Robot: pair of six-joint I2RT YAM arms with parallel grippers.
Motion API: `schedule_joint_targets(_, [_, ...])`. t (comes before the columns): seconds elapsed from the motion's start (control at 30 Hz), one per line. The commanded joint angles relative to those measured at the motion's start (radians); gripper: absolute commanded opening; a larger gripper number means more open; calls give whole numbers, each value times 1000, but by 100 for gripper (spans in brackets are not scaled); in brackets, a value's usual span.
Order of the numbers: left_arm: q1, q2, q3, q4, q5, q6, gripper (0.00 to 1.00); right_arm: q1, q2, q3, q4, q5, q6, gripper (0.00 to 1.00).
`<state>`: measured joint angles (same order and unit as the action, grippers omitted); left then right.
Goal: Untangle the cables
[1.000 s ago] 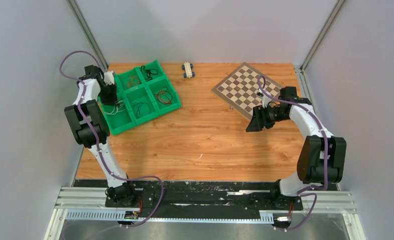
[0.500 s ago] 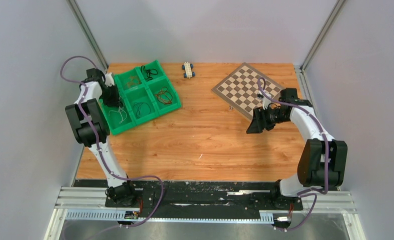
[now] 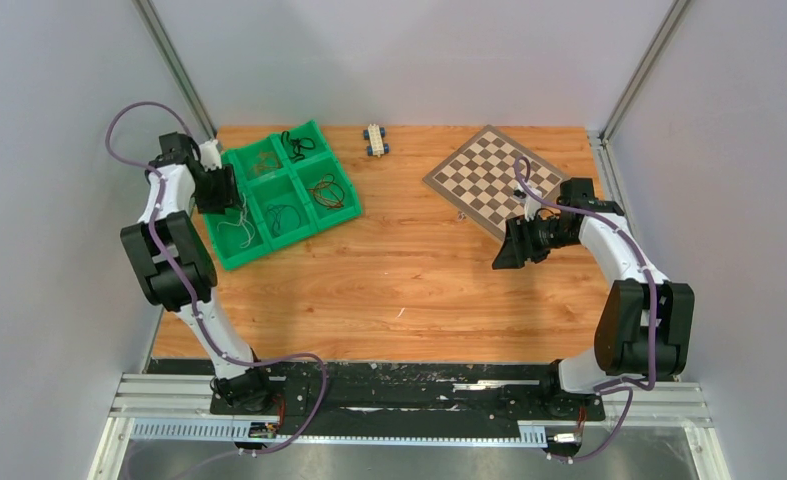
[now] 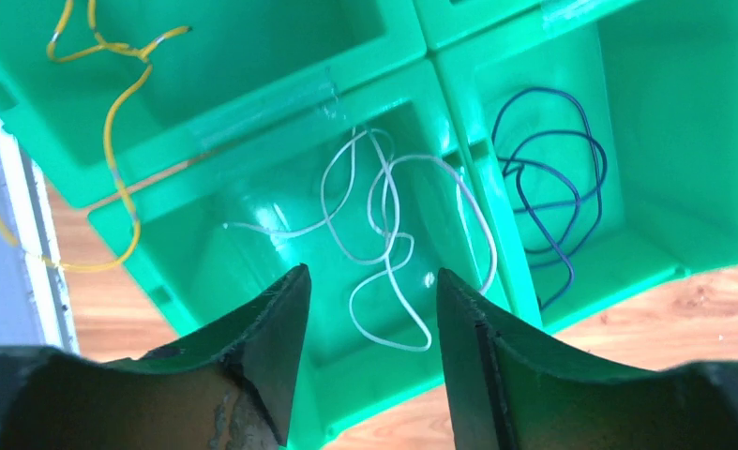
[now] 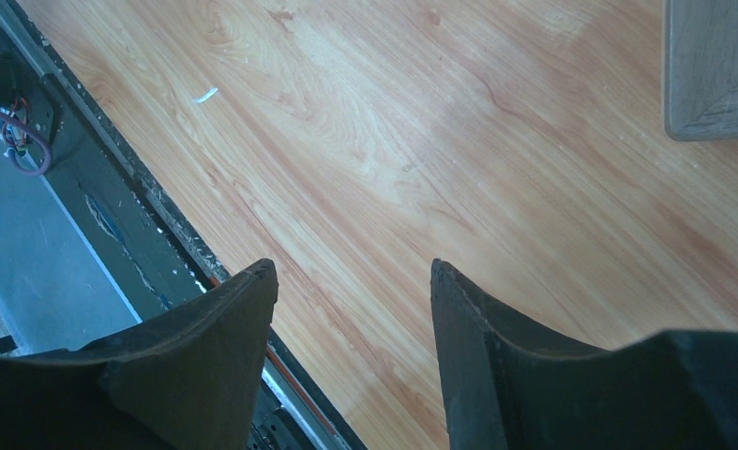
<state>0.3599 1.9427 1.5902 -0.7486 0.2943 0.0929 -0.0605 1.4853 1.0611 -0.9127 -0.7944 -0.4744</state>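
A green tray with several compartments sits at the table's far left. A loose white cable lies coiled in one compartment. Beside it lies a dark blue cable. A yellow cable trails from another compartment over the tray's edge. My left gripper hovers above the white cable, open, with nothing between its fingers. My right gripper hangs open over bare wood at mid-right, far from the tray.
A chessboard lies at the far right, its corner in the right wrist view. A small toy block stands at the back edge. More cables, one of them reddish, fill other tray compartments. The table's near rail shows below my right gripper.
My left gripper went from shut to open and drew back towards the left. The white cable now lies loose in its compartment. The right arm barely moved.
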Motion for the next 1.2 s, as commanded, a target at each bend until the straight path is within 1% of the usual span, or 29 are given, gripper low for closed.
schedule_joint_targets(0.0, [18,-94,-11,-72,24,105,61,2,-35,4,7,-16,-25,60])
schedule_joint_targets(0.1, [25,-121,10,-117,76,156,59,2,-33,4,7,-18,-27,60])
schedule_joint_targets(0.2, [24,-125,44,-177,135,212,54,2,-27,4,8,-25,-26,60])
schedule_joint_targets(0.37, [24,-83,122,-223,202,194,47,2,-16,9,11,-38,-18,61])
schedule_joint_targets(0.6, [22,-30,171,-174,201,155,46,2,-14,14,11,-34,-15,61])
schedule_joint_targets(0.8, [22,45,217,-184,179,156,44,2,-12,24,10,-21,-13,61])
schedule_joint_targets(0.87, [22,55,213,-182,180,157,40,2,-11,27,10,-16,-11,61])
schedule_joint_targets(0.93, [22,61,204,-178,184,160,30,2,-10,27,9,-11,-11,60])
schedule_joint_targets(0.97, [22,61,200,-177,183,163,22,2,-12,26,8,-7,-11,60])
schedule_joint_targets(1.0, [22,60,188,-177,181,171,17,2,-13,24,8,-4,-11,60])
schedule_joint_targets(1.03, [22,58,178,-177,179,178,8,2,-15,23,8,-1,-11,60])
schedule_joint_targets(1.07, [22,48,149,-177,173,195,4,1,-19,21,7,1,-12,60])
schedule_joint_targets(1.1, [22,41,131,-167,169,204,0,1,-22,18,7,3,-14,60])
schedule_joint_targets(1.17, [22,15,56,-135,159,225,0,1,-25,11,7,4,-13,60])
